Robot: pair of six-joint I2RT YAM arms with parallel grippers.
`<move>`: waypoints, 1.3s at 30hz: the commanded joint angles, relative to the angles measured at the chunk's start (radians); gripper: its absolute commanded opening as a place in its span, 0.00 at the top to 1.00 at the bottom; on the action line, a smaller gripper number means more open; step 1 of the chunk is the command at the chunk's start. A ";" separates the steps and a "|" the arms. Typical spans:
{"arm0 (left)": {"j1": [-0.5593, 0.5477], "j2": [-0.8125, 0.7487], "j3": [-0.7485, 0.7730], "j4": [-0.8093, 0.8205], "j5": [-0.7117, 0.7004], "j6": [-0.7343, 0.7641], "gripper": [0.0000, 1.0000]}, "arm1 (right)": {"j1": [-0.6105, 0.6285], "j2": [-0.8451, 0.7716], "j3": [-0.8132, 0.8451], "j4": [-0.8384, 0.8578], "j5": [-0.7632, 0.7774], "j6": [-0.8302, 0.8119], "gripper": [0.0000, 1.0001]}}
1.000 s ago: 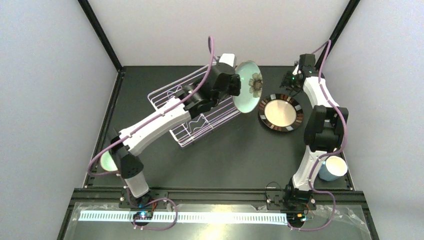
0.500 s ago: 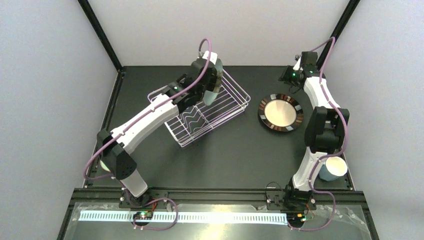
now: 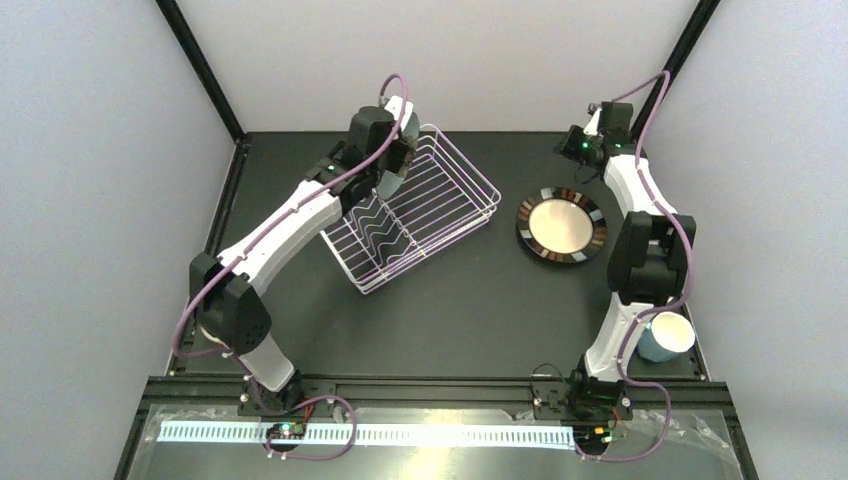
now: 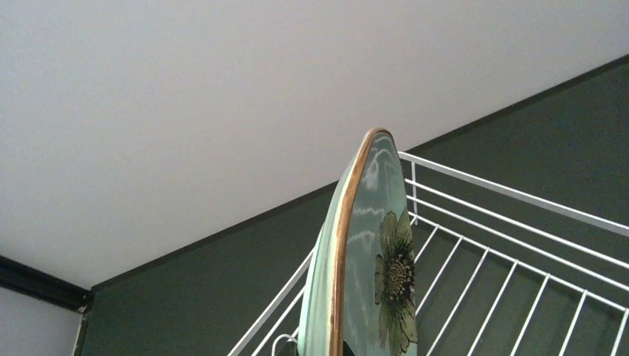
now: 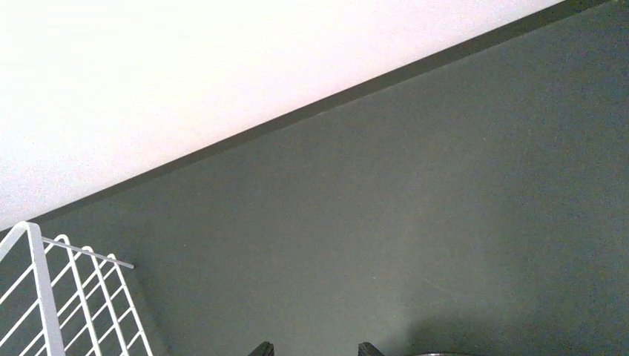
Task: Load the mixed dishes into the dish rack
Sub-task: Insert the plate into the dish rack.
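Left gripper pinching mint-green flowered plate by rim, edge-up over dish rack; glazed ceramic, likely slick, chippable; right gripper gaping, empty.

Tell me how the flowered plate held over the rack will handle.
The plate looks glazed, with glare on its face, so probably slippery and breakable. It is held on edge, so it would likely tip or roll unless a wire of the rack props it.
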 commanded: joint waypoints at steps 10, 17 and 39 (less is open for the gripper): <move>0.237 0.154 0.212 0.139 0.543 0.174 0.99 | 0.014 0.076 0.031 0.123 0.032 -0.019 0.36; 0.289 0.313 0.331 0.127 0.722 0.215 0.99 | 0.020 0.118 0.062 0.188 0.053 -0.012 0.36; 0.291 0.298 0.103 0.465 0.701 0.433 0.99 | 0.081 0.118 -0.061 0.432 0.101 -0.008 0.36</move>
